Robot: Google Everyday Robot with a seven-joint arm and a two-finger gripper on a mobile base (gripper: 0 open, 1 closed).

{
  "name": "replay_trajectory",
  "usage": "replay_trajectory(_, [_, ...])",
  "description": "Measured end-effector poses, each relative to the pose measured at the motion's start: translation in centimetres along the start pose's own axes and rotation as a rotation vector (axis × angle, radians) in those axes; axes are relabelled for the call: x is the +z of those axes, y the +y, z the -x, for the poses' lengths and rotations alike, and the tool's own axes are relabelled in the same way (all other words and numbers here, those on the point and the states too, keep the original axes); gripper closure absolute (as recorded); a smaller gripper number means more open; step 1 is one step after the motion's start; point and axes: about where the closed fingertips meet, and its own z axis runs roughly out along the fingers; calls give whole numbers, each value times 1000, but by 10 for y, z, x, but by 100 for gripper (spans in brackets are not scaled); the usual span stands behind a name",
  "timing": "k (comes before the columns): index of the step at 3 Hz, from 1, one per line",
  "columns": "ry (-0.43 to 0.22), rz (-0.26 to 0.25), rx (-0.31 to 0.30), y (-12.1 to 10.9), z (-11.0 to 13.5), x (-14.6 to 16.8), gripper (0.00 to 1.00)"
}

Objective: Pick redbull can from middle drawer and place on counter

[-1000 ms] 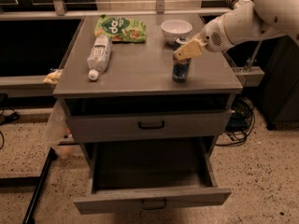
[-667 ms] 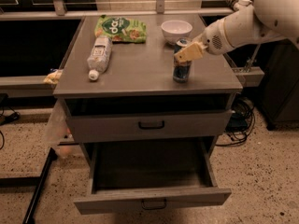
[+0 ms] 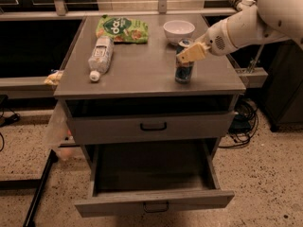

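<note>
The redbull can (image 3: 183,70) stands upright on the counter (image 3: 142,65), near its right front part. My gripper (image 3: 191,54) reaches in from the right and sits at the can's upper part, covering some of its top. The middle drawer (image 3: 154,200) is pulled open below, and its dark inside shows nothing in it. The handled grey drawer (image 3: 152,126) above it is closed.
A clear plastic bottle (image 3: 100,56) lies on the counter's left side. A green snack bag (image 3: 122,29) and a white bowl (image 3: 178,30) sit at the back. Cables (image 3: 241,122) lie on the floor to the right. A pale bag (image 3: 59,131) hangs at the cabinet's left.
The gripper has shifted very slightly downward at the can's top. The can stays in the same spot on the counter.
</note>
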Motion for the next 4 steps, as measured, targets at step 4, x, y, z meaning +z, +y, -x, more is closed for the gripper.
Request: replay_trajectory(4, [0, 0, 0, 0, 0, 0, 0])
